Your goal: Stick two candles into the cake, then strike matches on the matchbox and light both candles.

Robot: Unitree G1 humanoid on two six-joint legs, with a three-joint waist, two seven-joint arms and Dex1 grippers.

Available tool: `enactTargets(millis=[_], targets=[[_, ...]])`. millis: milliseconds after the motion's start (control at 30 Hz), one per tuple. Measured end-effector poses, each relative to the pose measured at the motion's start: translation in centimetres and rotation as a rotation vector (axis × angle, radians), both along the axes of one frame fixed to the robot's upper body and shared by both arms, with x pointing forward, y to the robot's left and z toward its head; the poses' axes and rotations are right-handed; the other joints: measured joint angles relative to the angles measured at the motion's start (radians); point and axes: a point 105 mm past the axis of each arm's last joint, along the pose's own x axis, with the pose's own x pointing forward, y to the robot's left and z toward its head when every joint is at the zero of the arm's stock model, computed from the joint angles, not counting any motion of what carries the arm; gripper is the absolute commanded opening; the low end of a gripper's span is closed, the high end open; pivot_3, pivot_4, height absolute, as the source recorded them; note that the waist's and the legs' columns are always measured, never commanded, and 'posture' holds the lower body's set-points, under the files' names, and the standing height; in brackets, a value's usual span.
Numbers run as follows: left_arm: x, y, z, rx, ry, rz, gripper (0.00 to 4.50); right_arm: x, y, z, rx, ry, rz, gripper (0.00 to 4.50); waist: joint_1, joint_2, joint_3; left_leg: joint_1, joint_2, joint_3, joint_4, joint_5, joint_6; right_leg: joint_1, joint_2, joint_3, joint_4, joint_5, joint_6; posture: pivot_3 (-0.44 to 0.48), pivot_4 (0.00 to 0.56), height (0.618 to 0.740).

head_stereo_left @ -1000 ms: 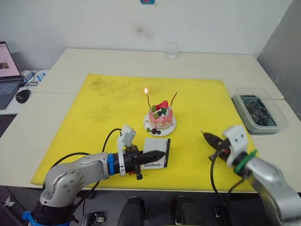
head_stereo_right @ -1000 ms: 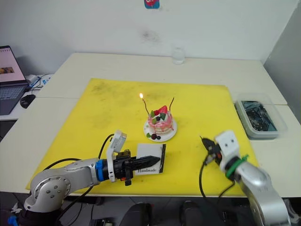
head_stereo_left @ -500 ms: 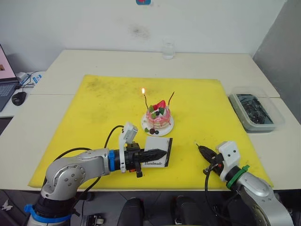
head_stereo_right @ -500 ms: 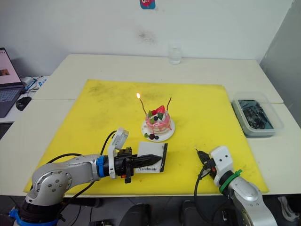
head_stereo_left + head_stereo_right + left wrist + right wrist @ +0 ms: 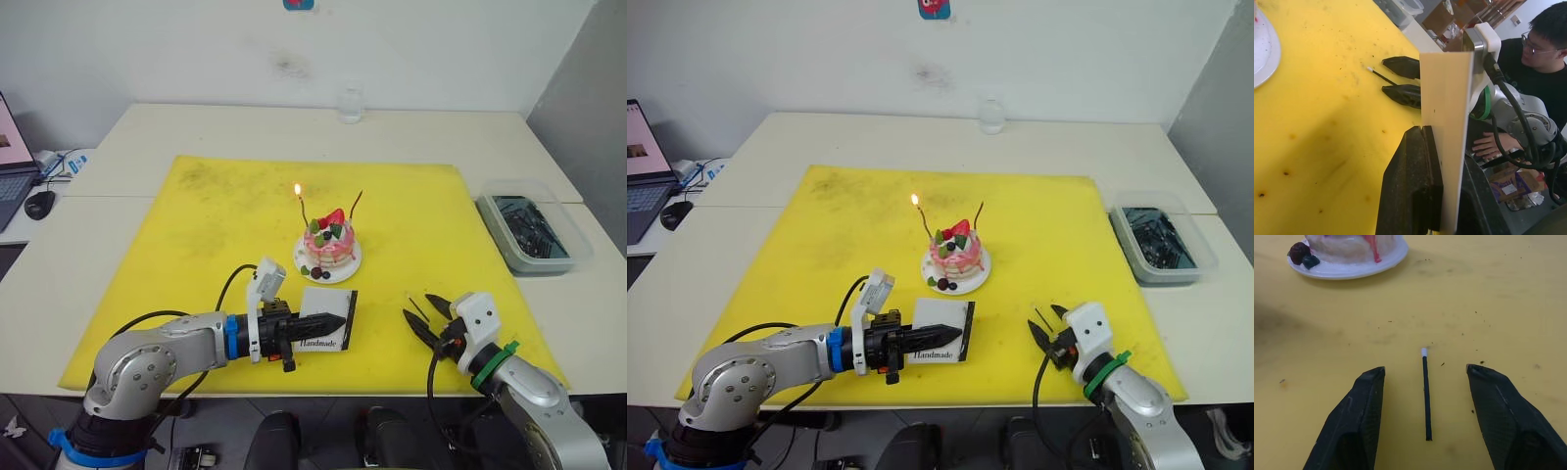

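The pink-and-white cake sits on its white plate in the middle of the yellow mat. Two candles stand in it: the left candle burns with a small flame, the right candle is unlit. My left gripper is shut on the white matchbox, holding it near the mat in front of the cake. My right gripper is open low over the mat's front right. A match lies flat on the mat between its fingers, touching neither.
A clear bin of dark items stands off the mat's right edge. A glass is at the table's back. A mouse lies at the far left. A person sits beyond the table's right side.
My right gripper, shut a moment ago, now has its fingers spread with the match lying on the mat between them. The left gripper and matchbox have held still.
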Motion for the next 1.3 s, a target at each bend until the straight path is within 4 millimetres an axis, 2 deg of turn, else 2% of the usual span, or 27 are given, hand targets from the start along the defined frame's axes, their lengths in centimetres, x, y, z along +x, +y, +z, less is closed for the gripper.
enactTargets(millis=[500, 600, 767, 800, 1167, 1233, 1300], targets=[[-0.3, 0.0, 0.0, 0.000, -0.004, -0.002, 0.00, 0.5, 0.0, -0.5, -0.044, -0.009, -0.024, 2.62, 0.000, 0.000, 0.000, 0.000, 0.000, 0.000, 0.000, 0.000, 0.000, 0.000, 0.000, 0.000, 0.000, 0.000, 0.000, 0.000, 0.150, 0.740], [-0.3, 0.0, 0.0, 0.000, -0.003, -0.002, 0.00, 0.6, 0.2, -0.5, -0.058, -0.014, -0.022, 2.02, 0.000, 0.000, 0.000, 0.000, 0.000, 0.000, 0.000, 0.000, 0.000, 0.000, 0.000, 0.000, 0.000, 0.000, 0.000, 0.000, 0.150, 0.740], [-0.3, 0.0, 0.0, 0.000, -0.003, -0.002, 0.00, 0.7, 0.3, -0.6, -0.066, -0.018, -0.031, 0.26, 0.001, 0.000, 0.000, 0.000, 0.000, 0.000, 0.000, 0.000, 0.000, 0.000, 0.000, 0.000, 0.000, 0.000, 0.000, 0.000, 0.150, 0.740], [-0.3, 0.0, 0.0, 0.000, -0.003, -0.002, 0.00, 0.7, 0.3, -0.6, -0.070, -0.021, -0.034, 0.02, 0.001, 0.000, 0.000, 0.000, 0.000, 0.000, 0.000, 0.000, 0.000, 0.000, 0.000, 0.000, 0.000, 0.000, 0.000, 0.000, 0.150, 0.740], [-0.3, 0.0, 0.0, 0.000, -0.004, -0.002, 0.00, 0.8, 0.4, -0.5, -0.071, -0.026, -0.032, 0.02, 0.001, 0.000, 0.000, 0.000, 0.000, 0.000, 0.000, 0.000, 0.000, 0.000, 0.000, 0.000, 0.000, 0.000, 0.000, 0.000, 0.150, 0.740], [-0.2, -0.1, 0.1, -0.003, -0.006, -0.002, 0.00, 0.7, 0.5, 0.2, -0.075, -0.037, -0.007, 0.02, 0.001, 0.000, 0.000, 0.000, 0.000, 0.000, 0.000, 0.000, 0.000, 0.000, 0.000, 0.000, 0.000, 0.000, 0.000, 0.000, 0.150, 0.740], [0.0, -0.2, 0.3, -0.005, -0.016, 0.003, 0.00, 0.8, 0.7, 1.9, -0.103, -0.084, 0.023, 0.02, 0.001, 0.000, 0.000, 0.000, 0.000, 0.000, 0.001, 0.000, 0.000, 0.000, 0.000, 0.000, 0.000, 0.000, 0.001, 0.000, 0.150, 0.740]])
